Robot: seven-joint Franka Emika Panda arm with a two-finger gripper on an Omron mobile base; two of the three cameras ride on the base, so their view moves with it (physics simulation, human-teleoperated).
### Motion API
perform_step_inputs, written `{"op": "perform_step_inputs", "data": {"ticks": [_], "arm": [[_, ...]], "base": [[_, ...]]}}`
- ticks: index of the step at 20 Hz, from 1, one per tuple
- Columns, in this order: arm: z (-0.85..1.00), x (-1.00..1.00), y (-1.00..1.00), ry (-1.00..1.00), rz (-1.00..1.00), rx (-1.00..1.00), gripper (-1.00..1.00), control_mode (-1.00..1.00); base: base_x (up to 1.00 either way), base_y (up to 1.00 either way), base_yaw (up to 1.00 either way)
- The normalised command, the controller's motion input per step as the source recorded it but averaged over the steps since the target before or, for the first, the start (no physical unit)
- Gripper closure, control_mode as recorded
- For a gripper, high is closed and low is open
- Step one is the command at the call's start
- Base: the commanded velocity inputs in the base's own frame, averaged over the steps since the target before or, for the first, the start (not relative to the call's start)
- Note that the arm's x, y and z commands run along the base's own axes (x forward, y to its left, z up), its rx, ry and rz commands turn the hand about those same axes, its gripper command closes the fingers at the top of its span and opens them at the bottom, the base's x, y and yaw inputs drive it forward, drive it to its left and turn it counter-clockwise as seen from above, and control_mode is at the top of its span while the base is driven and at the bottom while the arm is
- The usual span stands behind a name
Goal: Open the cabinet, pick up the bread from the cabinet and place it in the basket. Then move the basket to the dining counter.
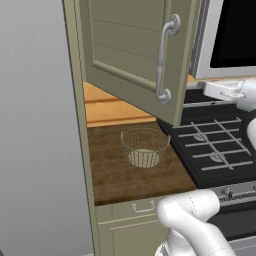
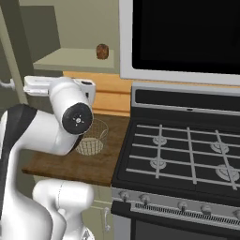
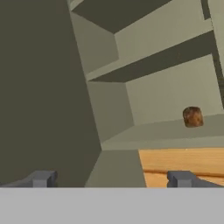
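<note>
status: cabinet [image 1: 135, 55] door stands open, swung out above the basket [image 1: 144, 147]. step one is judged complete.

bread [image 3: 193, 117] sits on the lower cabinet shelf [image 2: 75, 59], above and behind the basket, not yet picked up.

pincer [image 3: 111, 178] faces into the cabinet interior, jaws spread wide, holding nothing. the bread lies ahead of it and off to the side of the finger line, well apart.

basket rests empty on the short bench [image 1: 120, 175] below the cabinet, beside the stove [image 2: 187, 154].

remaining: grasp bread, place in basket, carry basket to the dining counter.
</note>
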Motion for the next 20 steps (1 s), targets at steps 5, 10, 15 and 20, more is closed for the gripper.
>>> {"op": "perform_step_inputs", "data": {"ticks": [5, 10, 15, 20], "arm": [[-0.08, 0.18, 0.46, -0.02, 0.07, -0.08, -1.0, -1.0], [0.0, 0.08, 0.36, 0.0, 0.07, -0.01, -1.0, -1.0], [0.0, 0.15, 0.2, 0.0, 0.14, 0.0, -1.0, -1.0], [0.0, 0.01, 0.59, 0.0, 0.15, -0.04, -1.0, -1.0]], "base": [[0.0, 0.0, 0.0], [0.0, 0.0, 0.0], [0.0, 0.0, 0.0], [0.0, 0.0, 0.0]]}}
